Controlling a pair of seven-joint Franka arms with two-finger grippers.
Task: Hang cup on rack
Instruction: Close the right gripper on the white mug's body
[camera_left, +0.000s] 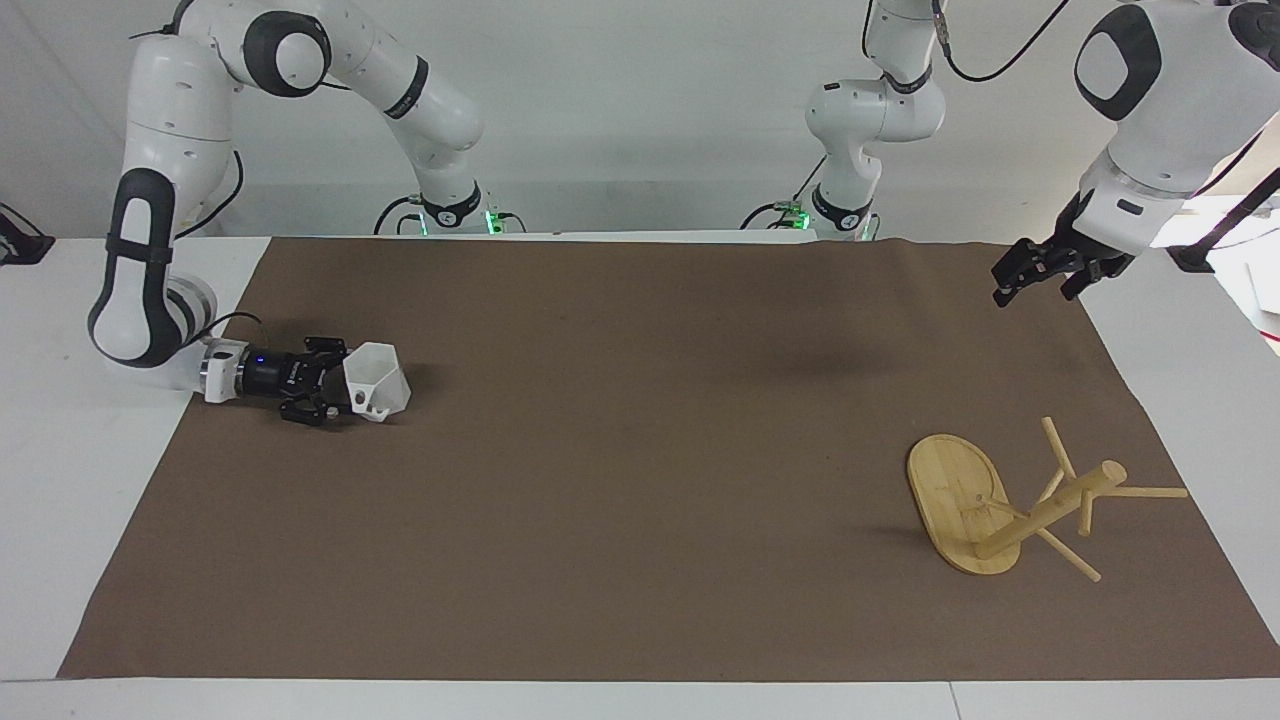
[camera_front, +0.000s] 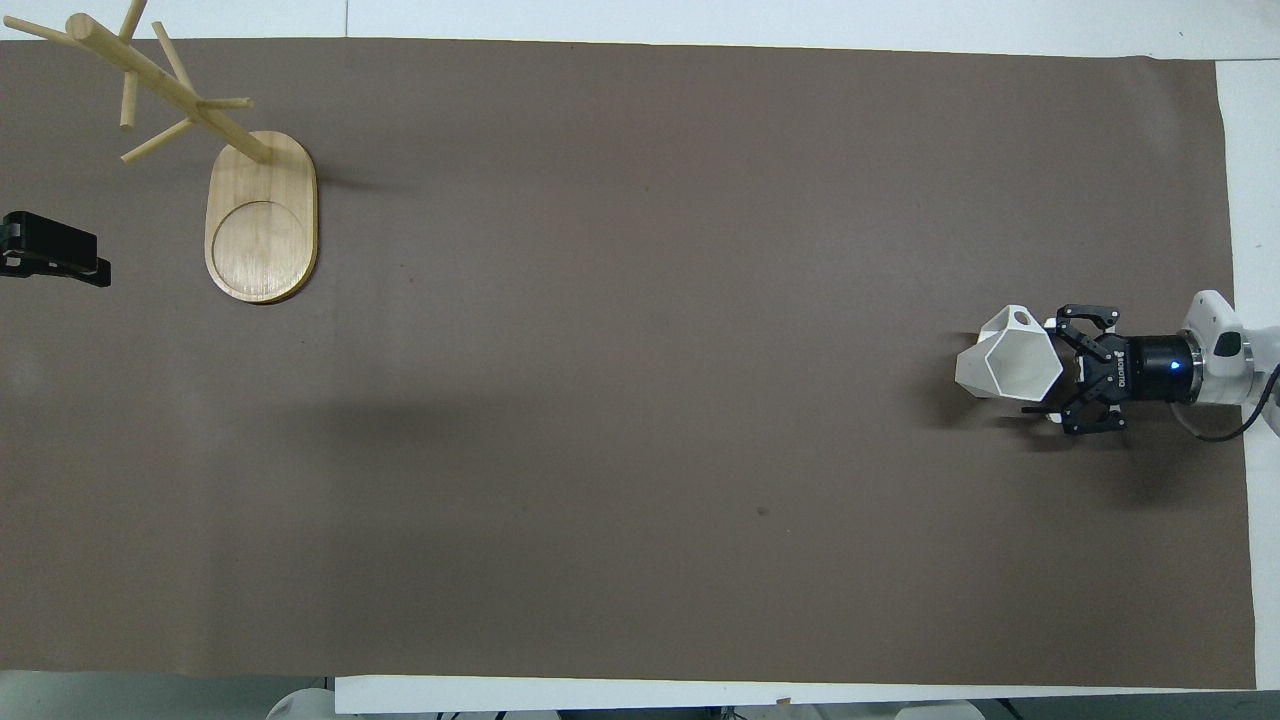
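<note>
The white faceted cup stands on the brown mat at the right arm's end of the table, with its small looped handle on the side away from the robots. My right gripper lies low and level beside it. It is open, with one finger on each side of the cup's body, and I cannot tell whether they touch it. The bamboo rack stands upright at the left arm's end. My left gripper hangs open and empty over the mat's edge there, apart from the rack.
The brown mat covers most of the white table. The rack's thin pegs stick out toward the mat's edge. A small dark speck marks the mat.
</note>
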